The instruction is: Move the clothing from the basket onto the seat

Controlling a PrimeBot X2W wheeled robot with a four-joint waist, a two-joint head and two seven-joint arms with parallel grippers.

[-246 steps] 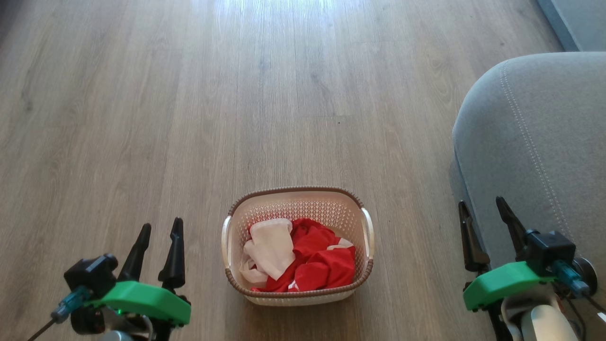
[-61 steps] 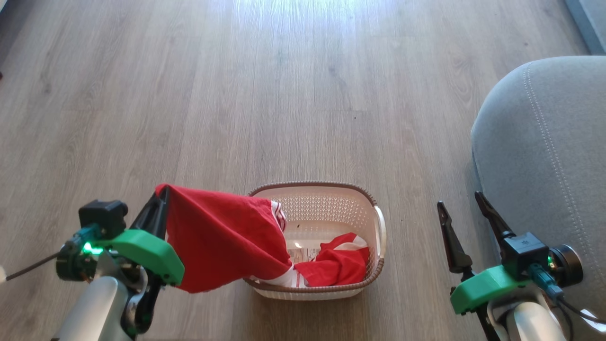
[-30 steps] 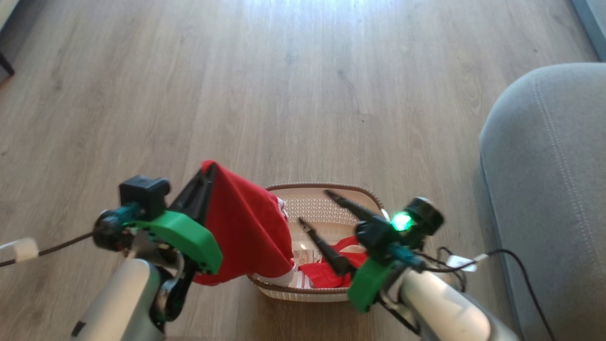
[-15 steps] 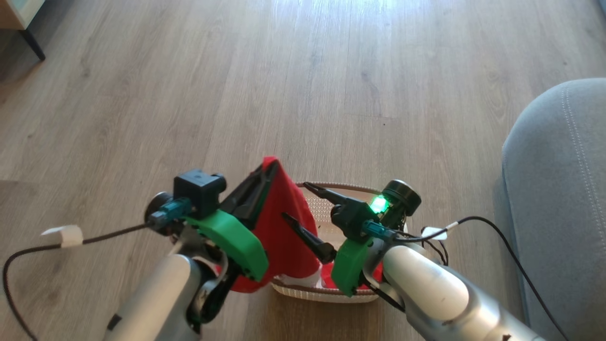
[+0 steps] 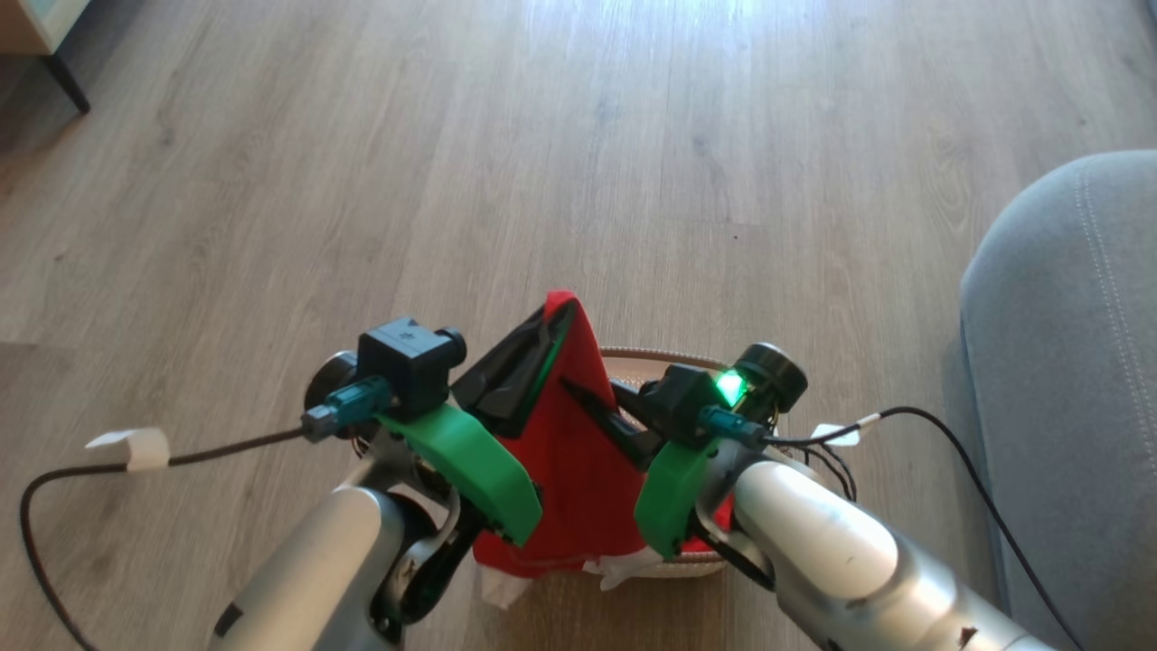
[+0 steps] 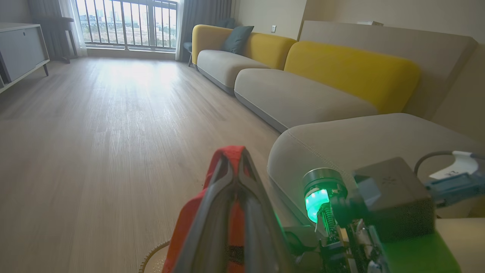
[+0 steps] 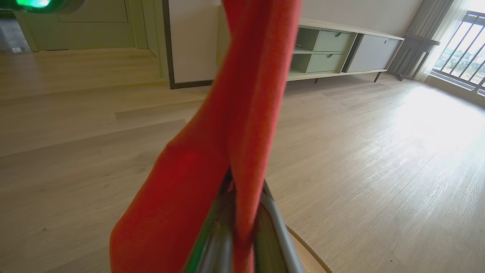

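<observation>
At the left, we see the left gripper [image 5: 553, 318] raised above the wood floor [image 5: 271, 181]. Its two dark fingers are pressed together with no gap and pinch the top corner of the red clothing [image 5: 569, 479]. In the left wrist view, those closed fingers [image 6: 223, 197] rise to a point with a fold of red cloth wrapped over their tips.

From that pinch the clothing hangs as one long drape. Its long axis runs from the high, far corner down to a loose hem, red with white edges, that hangs low and near.

Just right of the drape, the right gripper [image 5: 583, 398] reaches in from the right side. Its fingers are clamped tight on the red cloth partway down. The right wrist view confirms this: the fingers [image 7: 274, 227] squeeze a narrow fold, and the cloth stands tall above them.

The basket [image 5: 646, 354] sits on the floor below and behind both grippers, mostly covered by cloth and arms. Only parts of its brown rim show, and we cannot tell whether more clothing lies inside.

At the far right is the grey seat [image 5: 1067, 362], well apart from the basket, with bare floor between them. It lies to the right of both grippers, and the right arm is the nearer one. We judge that the coming move is a carry to the right with the cloth held by the right gripper alone, the left having let go — and that the low hem must clear the basket rim first.
</observation>
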